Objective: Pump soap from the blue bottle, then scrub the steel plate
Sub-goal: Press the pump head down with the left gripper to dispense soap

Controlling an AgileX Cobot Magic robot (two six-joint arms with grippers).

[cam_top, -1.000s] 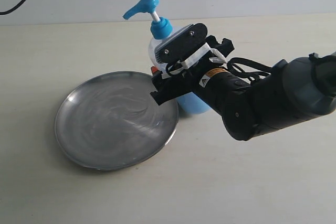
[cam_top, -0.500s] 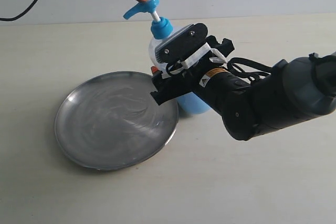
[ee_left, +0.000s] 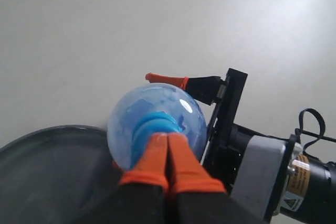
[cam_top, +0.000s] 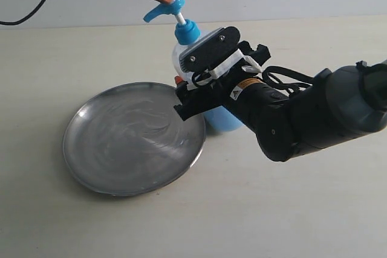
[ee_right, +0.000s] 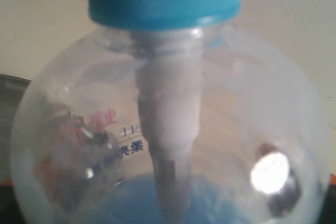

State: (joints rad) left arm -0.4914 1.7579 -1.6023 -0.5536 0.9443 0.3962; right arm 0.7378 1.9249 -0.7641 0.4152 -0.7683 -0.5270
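Shut, empty left gripper point(ee_left: 167, 145) tops the blue bottle point(cam_top: 222, 120) pump; right gripper point(cam_top: 195, 75) clamps the bottle; neighbouring steel plate point(cam_top: 121, 143) apparently unsoaped, unscrubbed.

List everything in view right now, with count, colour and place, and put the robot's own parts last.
blue bottle: one, clear with bright blue pump, standing by the plate's rim on the right-arm side.
soap: pale blue liquid, low inside the bottle.
steel plate: one, dull silver, flat on the table at left of the exterior view.
table: one, pale beige, under everything.
cable: one, black, top left corner of the exterior view.
left gripper: one, orange tips, jaws shut, on the pump head.
right gripper: one, black with orange pads, jaws closed around the bottle's body.
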